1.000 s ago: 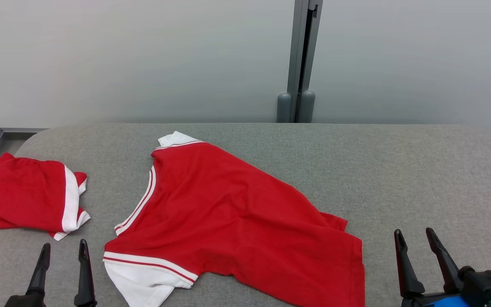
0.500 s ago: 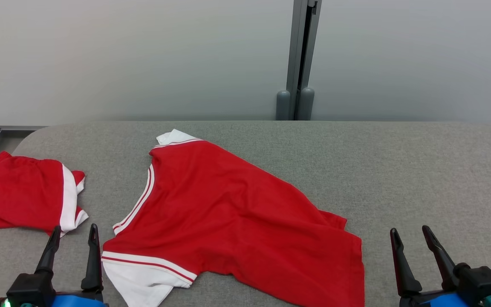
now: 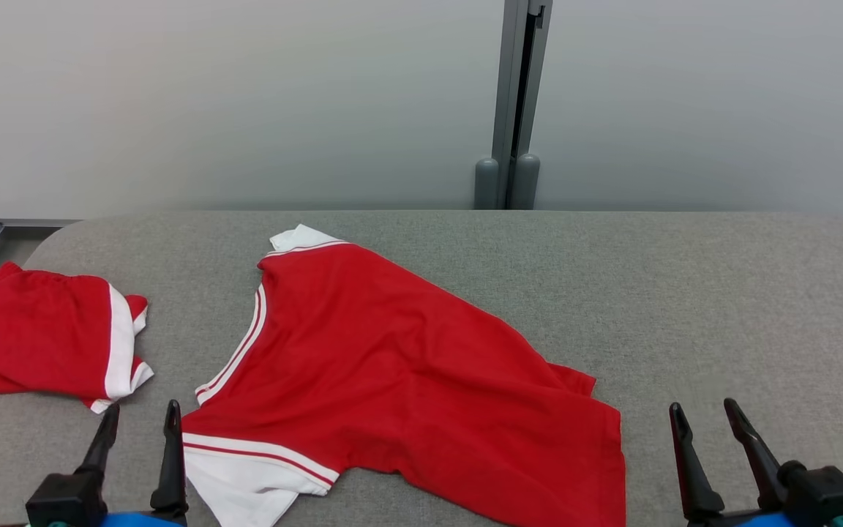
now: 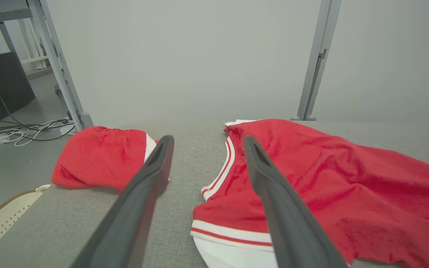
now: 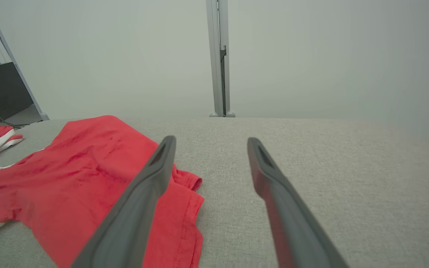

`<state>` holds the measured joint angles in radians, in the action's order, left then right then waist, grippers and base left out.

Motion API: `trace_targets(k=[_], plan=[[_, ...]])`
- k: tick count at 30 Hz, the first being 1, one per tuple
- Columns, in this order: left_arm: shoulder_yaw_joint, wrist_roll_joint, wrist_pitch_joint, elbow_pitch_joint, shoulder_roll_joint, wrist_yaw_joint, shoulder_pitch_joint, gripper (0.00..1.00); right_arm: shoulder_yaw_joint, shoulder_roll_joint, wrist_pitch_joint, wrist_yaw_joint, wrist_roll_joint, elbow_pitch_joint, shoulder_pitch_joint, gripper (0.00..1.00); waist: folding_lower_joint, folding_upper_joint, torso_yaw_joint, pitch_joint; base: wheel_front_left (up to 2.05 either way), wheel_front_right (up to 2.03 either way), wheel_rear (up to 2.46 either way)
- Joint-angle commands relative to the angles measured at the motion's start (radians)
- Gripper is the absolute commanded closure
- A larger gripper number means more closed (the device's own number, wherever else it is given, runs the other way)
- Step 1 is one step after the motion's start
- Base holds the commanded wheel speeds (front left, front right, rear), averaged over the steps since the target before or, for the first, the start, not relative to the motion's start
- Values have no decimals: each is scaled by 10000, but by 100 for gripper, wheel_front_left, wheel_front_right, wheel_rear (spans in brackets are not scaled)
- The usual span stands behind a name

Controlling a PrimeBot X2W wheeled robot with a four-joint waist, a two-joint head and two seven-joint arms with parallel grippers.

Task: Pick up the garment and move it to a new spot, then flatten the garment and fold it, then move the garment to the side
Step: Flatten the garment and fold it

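We see shirt (image 3: 407, 380) rumpled on table (image 3: 721, 293). Our left gripper (image 3: 141, 410) wide, empty, beside shirt's sleeve; right gripper (image 3: 703, 407) wide, empty, right of shirt.

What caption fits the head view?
Red T-shirt lies on grey table, red shorts beside it; left claw and right claw open.

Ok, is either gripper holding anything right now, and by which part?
Nothing is held. The left gripper and right gripper both show open, empty jaws; the red shirt lies on the table.
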<state>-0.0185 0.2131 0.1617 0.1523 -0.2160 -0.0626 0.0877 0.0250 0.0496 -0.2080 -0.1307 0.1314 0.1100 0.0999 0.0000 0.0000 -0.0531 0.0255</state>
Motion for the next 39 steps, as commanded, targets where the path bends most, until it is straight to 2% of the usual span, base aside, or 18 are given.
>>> trace_targets(k=[1, 8, 15, 26, 39], plan=[[-54, 58, -11, 30, 32, -57, 110, 0, 27, 17, -8, -1, 42, 1, 231, 0, 0, 0, 6, 11, 0, 0, 0], [-512, 415, -353, 864, 444, -223, 627, 0, -635, 20, 104, -1, 312, 308, 718, 0, 0, 0, 94, -67, 0, 0, 0], [-1034, 539, -567, 2031, 598, -377, 695, 0, -1465, 22, 9, -1, 375, 1532, 867, 0, 0, 0, 65, -175, 0, 0, 0], [-1292, 854, -43, 3962, 653, -529, 202, 0, -1983, 20, -328, -1, 361, 3486, 285, 0, 0, 0, 16, -356, 0, 0, 0], [-1589, 1411, 502, 5218, 740, -662, -787, 0, -2464, 22, -559, -1, 654, 4477, -338, 0, 0, 0, 19, -512, 0, 0, 0]])
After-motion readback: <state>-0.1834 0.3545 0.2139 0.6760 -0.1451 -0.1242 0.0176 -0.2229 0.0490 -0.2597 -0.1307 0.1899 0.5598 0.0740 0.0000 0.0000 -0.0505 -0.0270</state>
